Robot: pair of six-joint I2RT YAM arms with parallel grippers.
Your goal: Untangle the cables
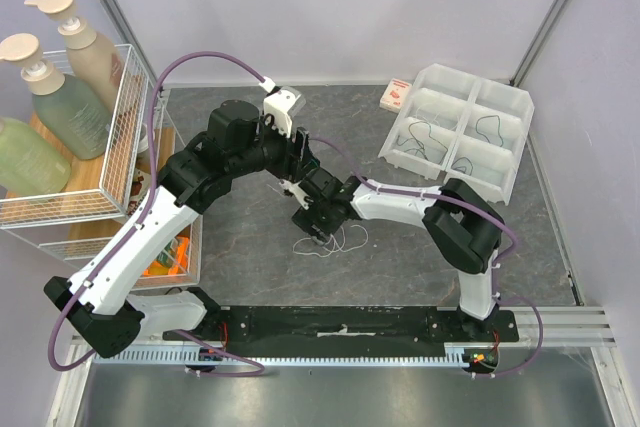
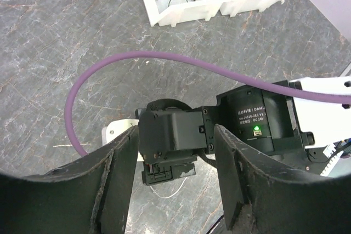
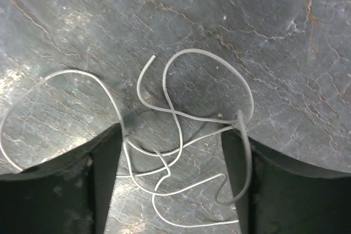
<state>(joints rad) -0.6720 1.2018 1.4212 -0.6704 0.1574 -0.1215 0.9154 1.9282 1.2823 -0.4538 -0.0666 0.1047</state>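
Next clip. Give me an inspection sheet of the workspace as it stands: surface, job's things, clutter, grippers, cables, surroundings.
Surface: dark marbled table; no spill seen.
Job's things: white cable tangle lying loose on the table; black cables in the compartments of the white tray.
Clutter: red-and-white card beside the tray.
Grippers: right gripper open, fingers either side of the white cable tangle; left gripper open, holding nothing, above the right arm.
Cables: purple hoses loop along both arms.
Surroundings: wire rack with pump bottles at the left; pale walls.
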